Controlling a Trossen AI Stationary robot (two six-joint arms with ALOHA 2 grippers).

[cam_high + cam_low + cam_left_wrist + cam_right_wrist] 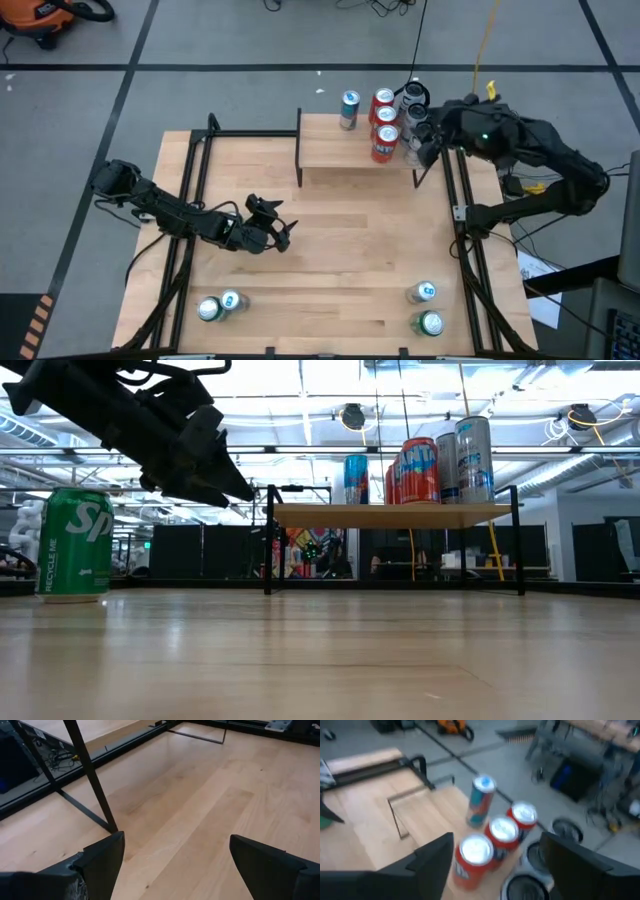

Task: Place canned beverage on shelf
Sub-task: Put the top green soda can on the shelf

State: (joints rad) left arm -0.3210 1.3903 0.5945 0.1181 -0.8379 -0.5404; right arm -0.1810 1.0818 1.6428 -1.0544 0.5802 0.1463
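Shelf (340,148) at the far side of the tabletop (330,260), carrying its cans at the far right corner, next to the right gripper (425,128). Three red cans (384,125) stand in a touching row running near to far; a blue can (349,110) stands apart from them, further from that gripper along the far edge. Three silver cans (473,458) stand between the red row and the right gripper; in the high view the gripper hides part of them. In the right wrist view the fingers (432,862) stand spread beside the red row with nothing between them; whether they touch the silver cans cannot be made out.

Left gripper (281,232) low over the tabletop, in front of the shelf's left leg, well apart from every can; its fingers (102,857) are spread and hold nothing.

Four cans on the near tabletop: a green and a silver can (219,305) touching, nearer than the left gripper; a second such pair (427,308), slightly apart, at the near right. In the low view only one green can (75,545) of these shows.
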